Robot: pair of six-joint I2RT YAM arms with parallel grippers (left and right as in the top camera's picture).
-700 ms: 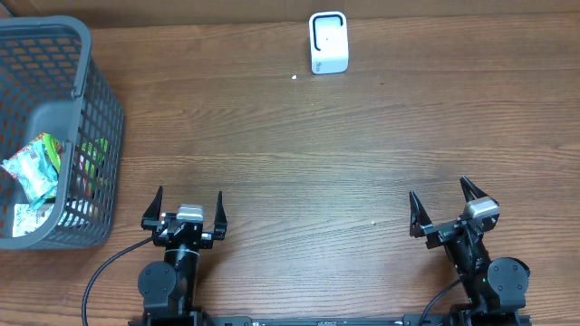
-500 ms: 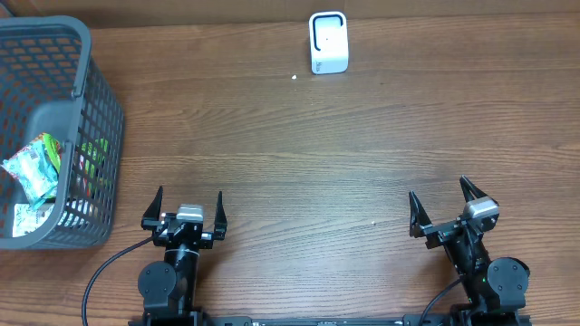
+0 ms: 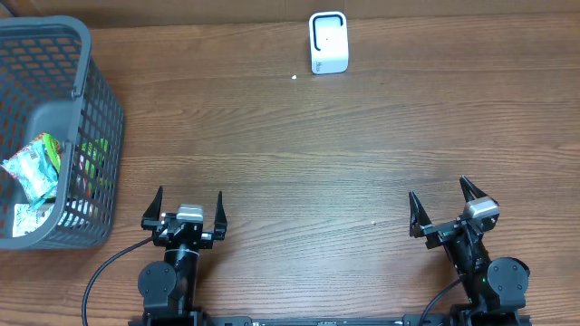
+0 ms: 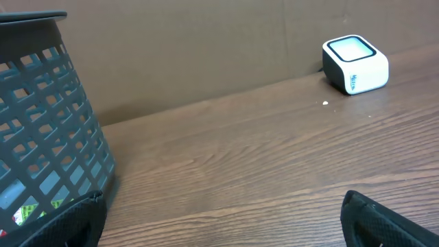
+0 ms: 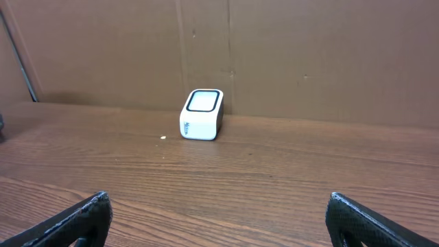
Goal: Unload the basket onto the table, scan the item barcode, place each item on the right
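A white barcode scanner (image 3: 328, 42) stands at the far edge of the wooden table, also seen in the left wrist view (image 4: 355, 64) and the right wrist view (image 5: 202, 114). Packaged items (image 3: 34, 167), green and white, lie inside the grey basket (image 3: 91, 100) at the far left. My left gripper (image 3: 188, 207) rests near the front edge, open and empty, its fingertips (image 4: 75, 216) framing bare wood. My right gripper (image 3: 441, 206) sits at the front right, open and empty too.
The basket's grey lattice wall (image 4: 48, 137) rises close to the left of the left gripper. A small white speck (image 3: 294, 77) lies on the wood near the scanner. A brown cardboard wall (image 5: 274, 55) backs the table.
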